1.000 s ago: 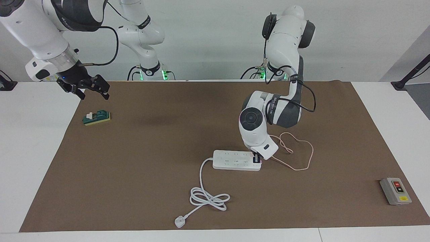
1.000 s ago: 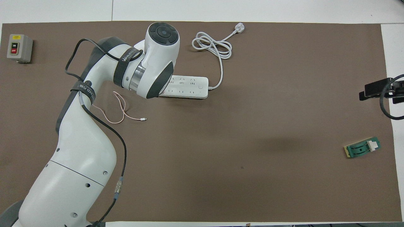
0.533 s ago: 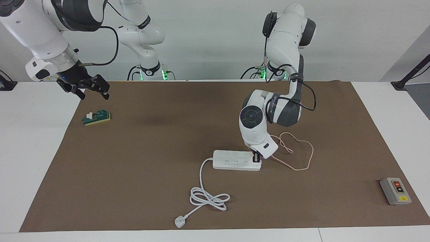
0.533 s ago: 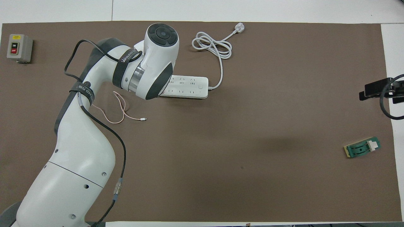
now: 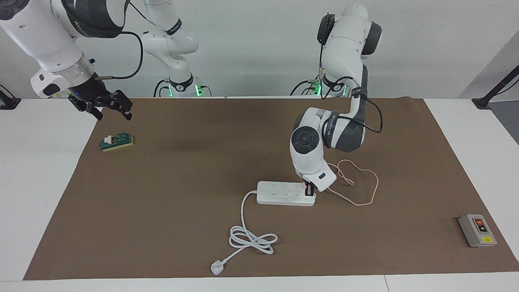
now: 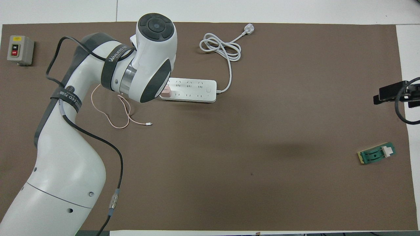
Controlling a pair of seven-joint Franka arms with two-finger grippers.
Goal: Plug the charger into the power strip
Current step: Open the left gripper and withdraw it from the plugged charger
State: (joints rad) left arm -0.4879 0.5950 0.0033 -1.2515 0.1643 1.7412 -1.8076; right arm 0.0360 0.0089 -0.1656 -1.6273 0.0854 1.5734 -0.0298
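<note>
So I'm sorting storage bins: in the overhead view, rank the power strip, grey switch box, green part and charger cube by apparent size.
1. power strip
2. grey switch box
3. green part
4. charger cube, partly hidden under the arm

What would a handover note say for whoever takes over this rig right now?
Left gripper: low over the power strip's end toward the left arm's end of the table, right at the charger; I cannot tell whether it grips it.
Right gripper: open, waiting in the air near the green block, holding nothing.
Charger: pink cube sitting on the strip's end socket; its pink cable loops on the mat beside the strip.
Done: charger appears plugged in.
Left: confirm it is fully seated, then lift the left arm clear.
</note>
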